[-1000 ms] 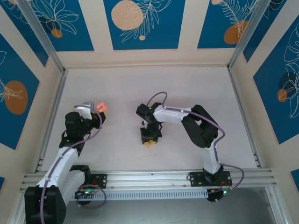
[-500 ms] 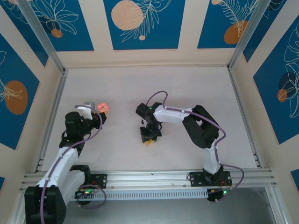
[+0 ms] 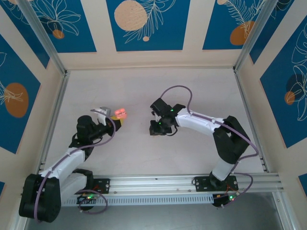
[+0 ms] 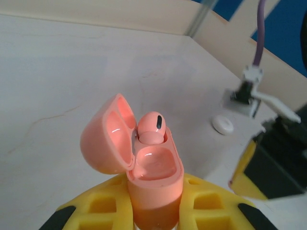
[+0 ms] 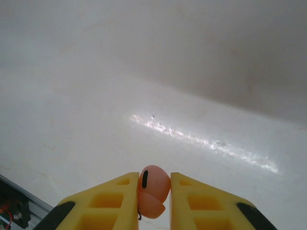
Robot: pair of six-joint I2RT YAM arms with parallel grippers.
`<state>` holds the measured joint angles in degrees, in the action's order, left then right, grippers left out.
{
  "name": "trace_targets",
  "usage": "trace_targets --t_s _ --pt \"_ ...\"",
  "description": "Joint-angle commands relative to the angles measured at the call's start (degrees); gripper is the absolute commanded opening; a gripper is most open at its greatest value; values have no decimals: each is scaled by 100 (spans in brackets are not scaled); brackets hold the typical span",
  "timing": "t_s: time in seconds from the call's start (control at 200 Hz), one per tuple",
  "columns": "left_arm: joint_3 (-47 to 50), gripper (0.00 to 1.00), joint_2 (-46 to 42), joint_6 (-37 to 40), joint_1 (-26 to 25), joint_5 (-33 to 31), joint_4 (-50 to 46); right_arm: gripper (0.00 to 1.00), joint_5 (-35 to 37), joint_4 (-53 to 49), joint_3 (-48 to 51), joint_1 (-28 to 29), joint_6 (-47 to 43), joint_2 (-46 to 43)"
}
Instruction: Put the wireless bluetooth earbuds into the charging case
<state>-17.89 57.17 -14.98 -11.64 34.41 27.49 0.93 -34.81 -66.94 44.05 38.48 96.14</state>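
While the right gripper was clamped on one earbud, apart from the lid-open charging case pinched in the left gripper with the other earbud seated, alignment over the empty socket was called for before lowering.

A: Pls count the tiny pink bits.
B: 2 earbuds. 1st earbud, 2nd earbud.
A: And pink boxes?
B: Just 1 case, w/ 1 lid.
A: Robot bits?
B: 2 arms: left arm & right arm. 2 grippers too: left gripper, right gripper. Each has 2 yellow fingers, so 4 in all.
A: Anything else?
B: 1 small white round thing. And 1 table.
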Motion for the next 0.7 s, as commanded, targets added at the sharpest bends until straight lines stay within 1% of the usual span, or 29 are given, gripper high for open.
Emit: trace_targets --t_s 0.0,0.135,0.235,0.455,0.695 --pt "0 14 265 459 -285 486 836 20 275 486 197 -127 -298 -455" --pt "-228 14 710 949 -736 636 853 19 232 872 243 -215 -858 -857" --pt "-384 13 1005 1181 -969 697 924 19 288 1048 267 -204 -1255 -1100" --pt "-599 13 1463 1314 -1133 1073 1243 19 296 1488 431 -196 -1894 -1522" --pt "-801 13 1586 1505 -1254 1392 1210 19 -63 2149 625 -117 -2632 -1855"
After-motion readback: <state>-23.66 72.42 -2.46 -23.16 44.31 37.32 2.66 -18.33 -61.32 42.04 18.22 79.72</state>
